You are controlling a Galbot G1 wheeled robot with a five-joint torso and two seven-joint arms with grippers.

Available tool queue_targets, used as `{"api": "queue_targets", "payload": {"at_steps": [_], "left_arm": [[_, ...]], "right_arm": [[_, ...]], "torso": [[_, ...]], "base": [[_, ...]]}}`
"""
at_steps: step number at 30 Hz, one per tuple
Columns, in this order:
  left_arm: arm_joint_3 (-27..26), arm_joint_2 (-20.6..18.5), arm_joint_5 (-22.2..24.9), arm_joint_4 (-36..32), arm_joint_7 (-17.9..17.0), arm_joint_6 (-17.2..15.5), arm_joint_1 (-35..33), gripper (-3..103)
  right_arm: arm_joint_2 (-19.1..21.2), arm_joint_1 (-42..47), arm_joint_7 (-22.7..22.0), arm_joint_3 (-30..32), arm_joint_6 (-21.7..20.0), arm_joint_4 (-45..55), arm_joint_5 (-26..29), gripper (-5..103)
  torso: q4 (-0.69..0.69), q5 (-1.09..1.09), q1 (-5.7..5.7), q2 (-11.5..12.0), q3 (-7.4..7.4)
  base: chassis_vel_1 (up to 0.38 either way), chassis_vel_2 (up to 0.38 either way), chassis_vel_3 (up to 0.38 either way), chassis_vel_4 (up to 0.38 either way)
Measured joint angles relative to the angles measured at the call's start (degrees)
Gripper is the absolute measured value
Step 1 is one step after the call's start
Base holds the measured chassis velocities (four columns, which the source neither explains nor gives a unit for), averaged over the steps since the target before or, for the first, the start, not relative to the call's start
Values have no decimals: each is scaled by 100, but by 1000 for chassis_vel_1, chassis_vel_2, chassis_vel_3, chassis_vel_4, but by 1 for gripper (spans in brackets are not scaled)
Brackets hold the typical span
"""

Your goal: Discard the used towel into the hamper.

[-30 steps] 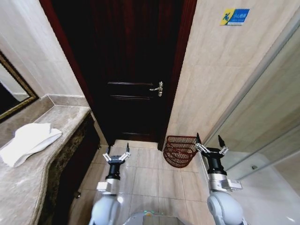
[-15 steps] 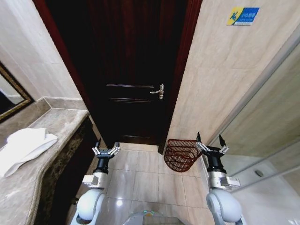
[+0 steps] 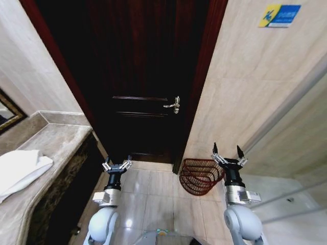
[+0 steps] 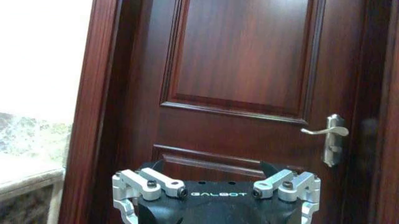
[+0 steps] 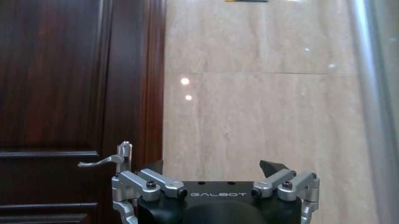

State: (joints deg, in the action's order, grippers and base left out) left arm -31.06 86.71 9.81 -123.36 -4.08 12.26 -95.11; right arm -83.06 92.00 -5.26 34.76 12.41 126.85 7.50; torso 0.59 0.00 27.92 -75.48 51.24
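Beside door, hamper (image 3: 201, 176), towel (image 3: 18, 171) on counter (image 3: 56, 148)

White towel (image 3: 19, 171) folded on stone counter (image 3: 56, 140), dark reddish-brown wire hamper (image 3: 200, 176) tilted on floor beside door frame

"GALBOT" in pale letters on the black body of the left gripper (image 4: 216, 186), betw. its two silver finger mounts, left wrist view. Same "GALBOT" mark on the black body of the right gripper (image 5: 216, 185), right wrist view. Small blue-and-yellow rectangular sign (image 3: 279, 15) on the beige tiled wall, upper right of head view: white characters on the blue part, too small to read. White label w/ dark print on the right arm's wrist housing (image 3: 252, 195), head view: illegible.
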Motion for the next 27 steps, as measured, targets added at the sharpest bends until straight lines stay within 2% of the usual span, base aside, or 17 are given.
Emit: {"api": "queue_targets", "payload": {"at_steps": [5, 18, 27], "left_arm": [[1, 55, -79, 38, -72, 171, 45, 100], [-20, 243, -126, -144, -363, 86, -19, 100], [-97, 282, -138, -246, -437, 67, -77, 100]], "right_arm": [[-19, 40, 107, -35, 94, 4, -60, 100], [10, 68, 82, -31, 98, 119, 99, 100], [49, 5, 67, -12, 106, 71, 182, 100]], "torso": [[-1, 0, 4, 2, 1], [-1, 1, -2, 0, -1], [0, 1, 0, 0, 0]], "base": [[-129, 107, 102, -90], [2, 10, 6, 4], [37, 59, 67, 45]]}}
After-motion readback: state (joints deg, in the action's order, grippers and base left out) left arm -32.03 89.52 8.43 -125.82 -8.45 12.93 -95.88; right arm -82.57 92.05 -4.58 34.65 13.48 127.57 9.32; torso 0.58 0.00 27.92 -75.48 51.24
